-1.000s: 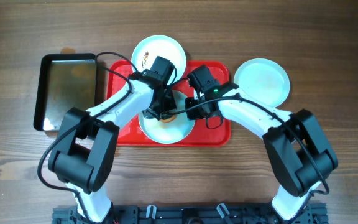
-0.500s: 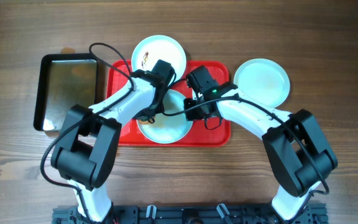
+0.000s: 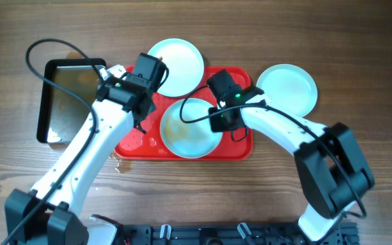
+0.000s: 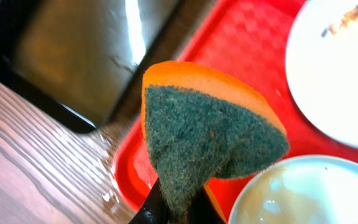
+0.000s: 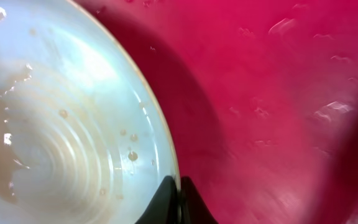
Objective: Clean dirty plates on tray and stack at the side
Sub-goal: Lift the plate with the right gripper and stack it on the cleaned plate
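- Wood table [image 3: 359, 41]; red tray [image 3: 131, 141] lies mid-table, long axis running L–R in the overhead view.
- Black pan [image 3: 43, 102] sits just beside the tray's L end, long axis front–back.
- Centre plate [image 3: 190, 129] lies flat in the tray w/ a wet brownish film; top plate [image 3: 182, 64] overhangs the tray's far edge; right plate [image 3: 286, 88] is on the table off the tray's R end.
- L gripper [image 3: 140, 114] has pulled back since 0.5 s ago from the centre plate to the tray's L part near the pan; the plate is now mostly uncovered.
- L jaws are clamped on a folded orange sponge [image 4: 204, 137], green scour face toward the wrist cam.
- R gripper [image 5: 178, 198] has moved a little to the R with the centre plate; jaws pinch the centre plate's R rim.
- Brown smear [image 4: 347, 15] on the top plate.
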Robot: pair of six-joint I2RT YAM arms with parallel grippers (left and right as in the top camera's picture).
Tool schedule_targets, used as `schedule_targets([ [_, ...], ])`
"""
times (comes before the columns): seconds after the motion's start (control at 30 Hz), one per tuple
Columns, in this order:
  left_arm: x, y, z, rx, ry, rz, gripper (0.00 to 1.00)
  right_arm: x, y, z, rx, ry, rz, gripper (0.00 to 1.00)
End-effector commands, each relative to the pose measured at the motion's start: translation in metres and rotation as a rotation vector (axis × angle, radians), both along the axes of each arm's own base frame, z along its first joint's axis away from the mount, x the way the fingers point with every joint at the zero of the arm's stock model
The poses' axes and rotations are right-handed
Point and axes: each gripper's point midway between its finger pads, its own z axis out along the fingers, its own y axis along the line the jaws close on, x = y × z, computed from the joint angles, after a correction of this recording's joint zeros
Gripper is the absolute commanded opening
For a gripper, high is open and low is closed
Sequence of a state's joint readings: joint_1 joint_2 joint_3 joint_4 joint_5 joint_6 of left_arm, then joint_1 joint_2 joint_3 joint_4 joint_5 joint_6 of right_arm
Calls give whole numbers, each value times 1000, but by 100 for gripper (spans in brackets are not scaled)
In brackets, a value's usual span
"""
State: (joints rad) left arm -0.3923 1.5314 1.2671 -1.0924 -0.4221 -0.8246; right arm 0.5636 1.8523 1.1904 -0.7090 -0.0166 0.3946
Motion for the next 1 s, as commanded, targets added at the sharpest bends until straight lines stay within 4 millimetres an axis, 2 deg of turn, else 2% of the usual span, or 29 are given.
schedule_targets([
  [0.0,-9,-20,-8,-105,66,-38,4,28,-17,87,-64,-231,15,4],
  [0.03,-10,-19,-10,-102,74,-37,4,29,-25,112,-89,-280,25,4],
  [0.07,-12,-18,-12,-99,79,-37,4,30,-29,129,-100,-319,40,4],
  [0.1,-13,-18,-14,-97,87,-36,4,33,-39,159,-131,-413,52,4],
  [0.17,-17,-16,-15,-91,101,-35,4,32,-58,181,-200,-486,31,4],
  [0.33,-21,-15,-15,-85,117,-34,4,32,-96,205,-409,-569,-3,4],
  [0.43,-21,-15,-16,-84,121,-34,4,32,-108,218,-547,-625,-7,4],
  [0.57,-22,-14,-16,-83,121,-34,4,24,-98,247,-721,-757,7,4],
  [0.67,-22,-14,-16,-83,121,-34,4,16,-79,281,-949,-873,131,4],
  [0.77,-22,-14,-16,-83,121,-34,4,10,-66,300,-1054,-921,194,4],
  [0.83,-22,-14,-16,-84,122,-34,4,9,-59,308,-1084,-940,214,4],
  [0.97,-22,-14,-16,-83,122,-34,4,10,-57,309,-1085,-942,223,4],
])
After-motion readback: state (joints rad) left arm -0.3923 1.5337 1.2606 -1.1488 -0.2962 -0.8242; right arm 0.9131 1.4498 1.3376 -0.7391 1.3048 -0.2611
